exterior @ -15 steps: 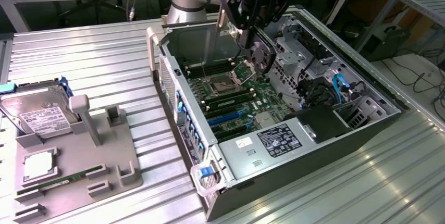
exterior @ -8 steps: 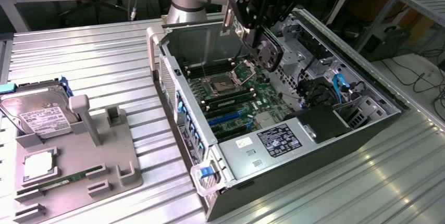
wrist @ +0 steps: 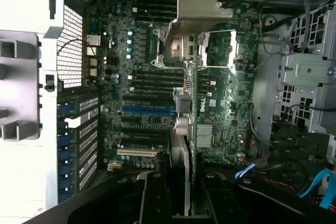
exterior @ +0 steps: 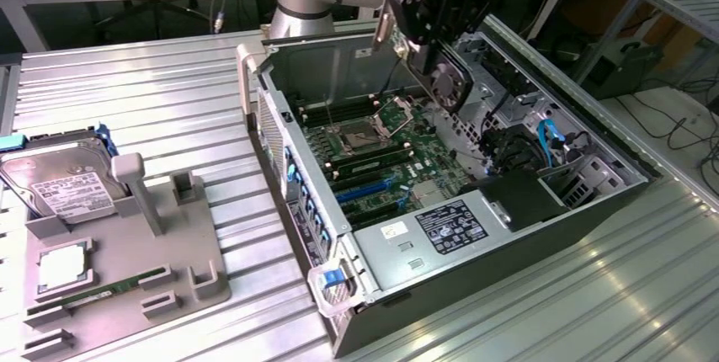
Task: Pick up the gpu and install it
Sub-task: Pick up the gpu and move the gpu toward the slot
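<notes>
Exterior view: open computer case (exterior: 494, 295) lies on the ribbed desk (exterior: 146, 84), with its motherboard (exterior: 376, 156) exposed inside. Claw (exterior: 433, 38) is clenched on the gpu (exterior: 447, 82), held on edge over the board, fan facing the exterior camera. Blue cables (exterior: 551, 139) sit toward that view's right. Grey holder (exterior: 185, 244), well apart on the exterior view's left, carries a hard drive (exterior: 50, 181) and a memory stick (exterior: 107, 289). Wrist view: fingers (wrist: 155, 198) flank the card, silver bracket (wrist: 197, 3) at its far end.
</notes>
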You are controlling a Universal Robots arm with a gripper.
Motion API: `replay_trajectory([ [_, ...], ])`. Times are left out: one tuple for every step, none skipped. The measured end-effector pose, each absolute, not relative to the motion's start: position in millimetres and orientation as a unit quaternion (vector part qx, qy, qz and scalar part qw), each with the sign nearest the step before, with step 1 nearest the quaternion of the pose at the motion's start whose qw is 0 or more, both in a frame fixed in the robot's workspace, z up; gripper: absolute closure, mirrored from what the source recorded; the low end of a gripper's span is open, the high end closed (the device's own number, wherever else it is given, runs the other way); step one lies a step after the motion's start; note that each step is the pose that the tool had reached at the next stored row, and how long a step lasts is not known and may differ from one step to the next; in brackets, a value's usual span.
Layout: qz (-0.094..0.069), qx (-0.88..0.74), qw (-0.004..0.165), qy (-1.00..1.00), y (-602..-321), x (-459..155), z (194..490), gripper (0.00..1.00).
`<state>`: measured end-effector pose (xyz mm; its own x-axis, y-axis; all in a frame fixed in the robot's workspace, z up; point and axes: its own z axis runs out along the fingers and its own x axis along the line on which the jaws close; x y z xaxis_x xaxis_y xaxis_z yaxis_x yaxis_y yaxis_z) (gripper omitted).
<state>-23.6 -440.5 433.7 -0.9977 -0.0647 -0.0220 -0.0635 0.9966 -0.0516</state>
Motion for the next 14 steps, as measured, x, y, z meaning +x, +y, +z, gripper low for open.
replay_trajectory([
  [-0.025, -0.031, 0.012, 0.999, -440.5, -20.9, 433.6, 0.73],
  [-0.026, -0.031, 0.012, 0.999, -440.3, -17.9, 433.6, 0.73],
  [-0.026, -0.03, 0.012, 0.999, -440.2, -15.1, 433.5, 0.73],
  [-0.026, -0.03, 0.012, 0.999, -440.2, -12.2, 433.5, 0.73],
  [-0.026, -0.029, 0.012, 0.999, -440.2, -9.9, 433.4, 0.73],
  [-0.026, -0.029, 0.012, 0.999, -440.2, -8.9, 433.4, 0.73],
  [-0.026, -0.028, 0.012, 0.999, -440.0, -7.6, 433.3, 0.73],
  [-0.026, -0.028, 0.012, 0.999, -440.0, -6.6, 433.3, 0.73],
  [-0.026, -0.028, 0.012, 0.999, -440.0, -6.5, 433.3, 0.73],
  [-0.026, -0.028, 0.012, 0.999, -440.0, -6.5, 433.3, 0.73],
  [-0.026, -0.028, 0.012, 0.999, -440.0, -6.5, 433.3, 0.73],
  [-0.026, -0.028, 0.012, 0.999, -440.0, -6.5, 433.2, 0.73],
  [-0.026, -0.028, 0.012, 0.999, -440.0, -6.5, 433.2, 0.73],
  [-0.026, -0.028, 0.012, 0.999, -440.0, -6.5, 433.2, 0.73],
])
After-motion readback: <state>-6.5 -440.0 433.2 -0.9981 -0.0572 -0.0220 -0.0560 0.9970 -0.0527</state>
